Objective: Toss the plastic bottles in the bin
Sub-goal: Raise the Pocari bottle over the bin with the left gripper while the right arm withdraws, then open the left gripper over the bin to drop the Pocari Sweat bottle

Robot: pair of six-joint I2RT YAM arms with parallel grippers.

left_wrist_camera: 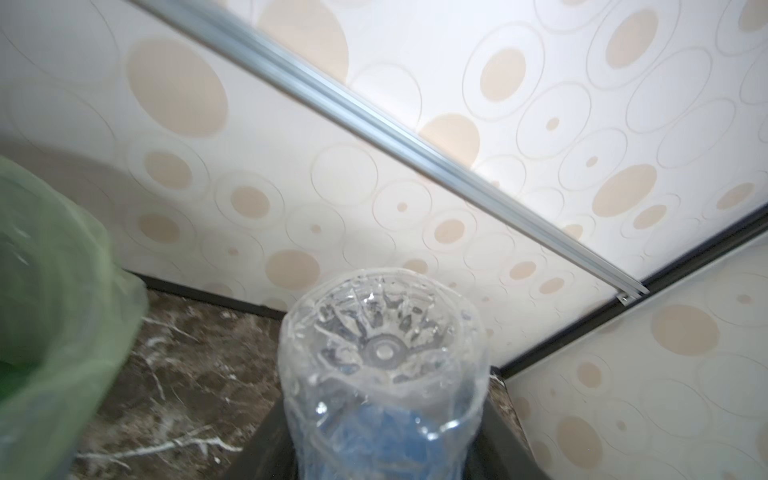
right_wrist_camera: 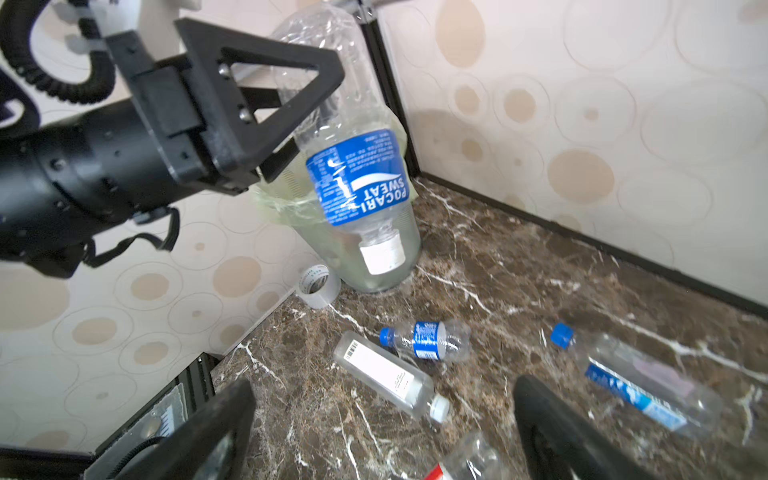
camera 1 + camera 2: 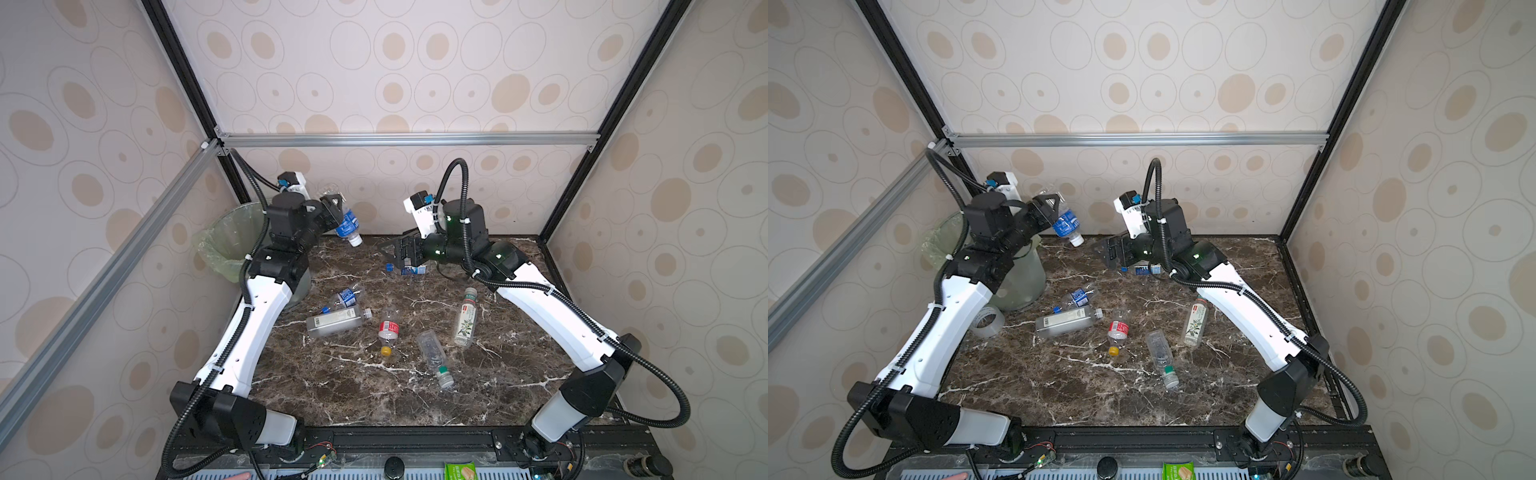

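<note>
Bottle held: blue-labelled Pocari Sweat bottle (image 3: 347, 223) is hanging cap-down and tilted, raised over the far left of the marble table (image 3: 374, 395), just right of the bin (image 3: 226, 243) and not over its mouth.
Left gripper (image 3: 333, 204): is clenching that bottle's clear body toward its base end, above the label; in the right wrist view its black fingers (image 2: 199, 75) are pressing it from both sides.
Right gripper (image 3: 394, 252): is hovering high over the far middle of the table, jaws spread wide and holding nothing; a blue-capped bottle (image 3: 411, 270) is lying beneath it.
Bin: is standing in the far left corner, pale green bag folded over its rim, the left arm (image 3: 266, 307) partly hiding it.
Loose bottles: crumpled blue-labelled bottle (image 3: 345, 297) is lying just beside white-labelled square bottle (image 3: 336, 322); red-labelled bottle (image 3: 388, 330), green-capped clear bottle (image 3: 434, 359) and floral-labelled bottle (image 3: 465, 320) are lying apart toward the middle.
Tape roll (image 3: 988, 322): is sitting just beside the bin's base, on its near side.
</note>
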